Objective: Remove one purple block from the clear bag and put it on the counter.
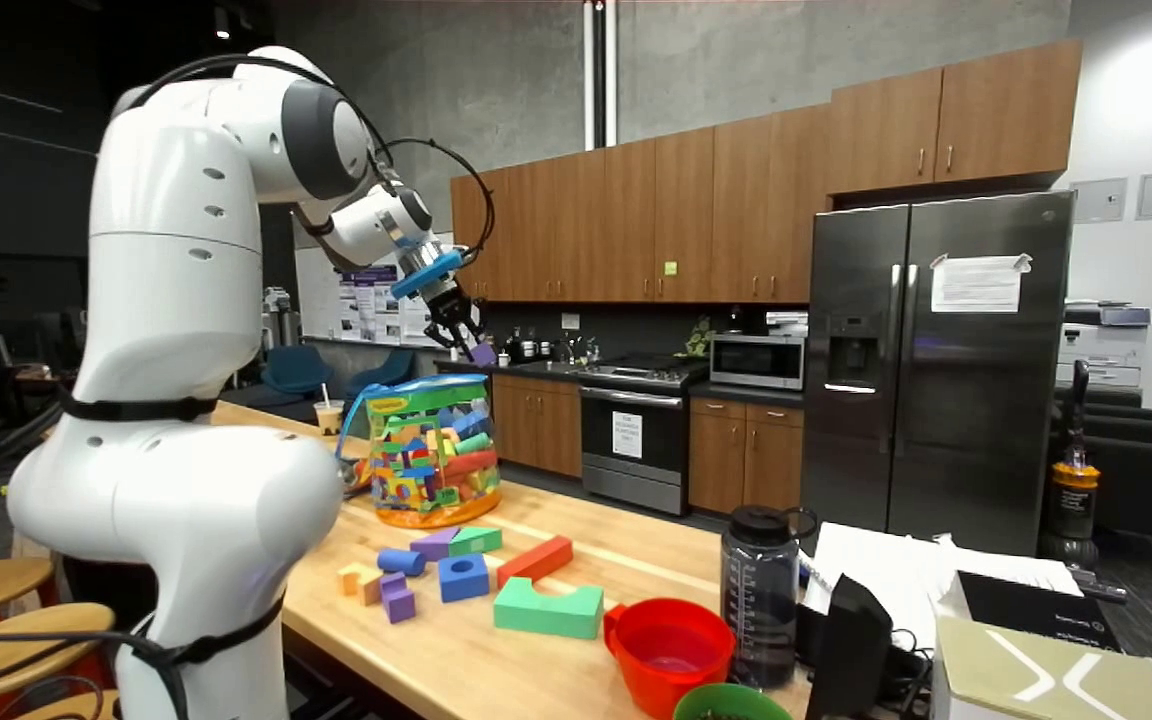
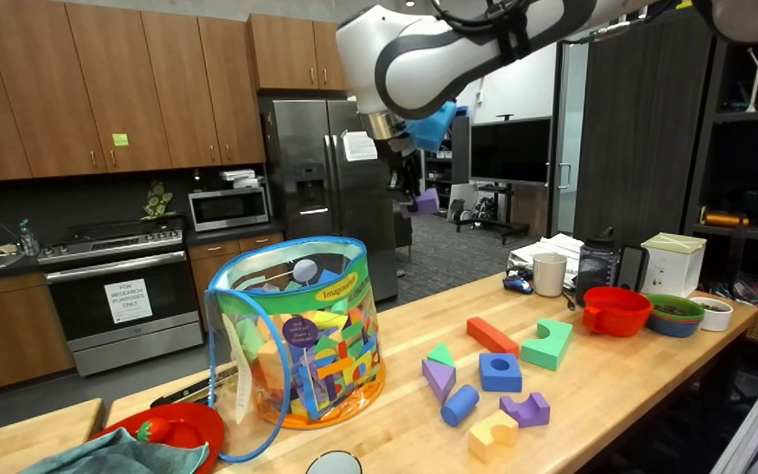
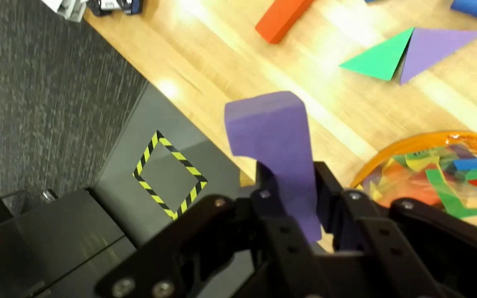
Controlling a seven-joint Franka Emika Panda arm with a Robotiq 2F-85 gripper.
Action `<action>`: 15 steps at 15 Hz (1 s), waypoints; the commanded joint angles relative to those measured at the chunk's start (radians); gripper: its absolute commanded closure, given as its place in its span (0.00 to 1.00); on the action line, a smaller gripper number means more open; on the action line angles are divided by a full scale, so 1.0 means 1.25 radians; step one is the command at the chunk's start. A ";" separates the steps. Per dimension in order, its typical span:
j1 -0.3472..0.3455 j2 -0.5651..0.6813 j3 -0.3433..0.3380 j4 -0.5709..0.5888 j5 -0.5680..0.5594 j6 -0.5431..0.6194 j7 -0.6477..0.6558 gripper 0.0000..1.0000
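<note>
Jaws clenched: the gripper (image 3: 294,179) grasps a purple block (image 3: 269,134) across its narrow width. Block juts out well past the grip; its notch starts right beside one jaw, so can't tell how flat that side seats. It hangs in the air, touching neither the clear bag (image 2: 287,301) nor the counter (image 1: 496,660), and shows higher than the bag's rim in both exterior views. Wrist view puts the bag off to one side of the grip, so I read removal as done and the carry as the step in hand. Left to do: placement.

Next move, my call: get the block inboard first. Wrist view shows floor (image 3: 168,174) and the counter's edge close alongside it, so a straight drop from here looks risky. Then pick bare wood, bring the tilted gripper nearer vertical, lower until the block rests, spread the jaws, back straight off.

Obstacles: purple triangle (image 2: 439,378) and green triangle (image 2: 441,355) lie near the bag, just beside each other; red bar (image 2: 491,337) farther out. A purple arch (image 2: 527,415) is on the counter too, not the held piece.
</note>
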 commanded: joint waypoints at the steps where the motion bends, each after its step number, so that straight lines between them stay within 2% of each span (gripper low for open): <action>1: -0.028 -0.116 0.020 -0.168 0.012 0.000 0.090 0.93; 7: -0.045 -0.192 0.050 -0.332 0.067 0.054 0.212 0.93; 15: -0.037 -0.204 0.102 -0.512 0.152 0.245 0.313 0.93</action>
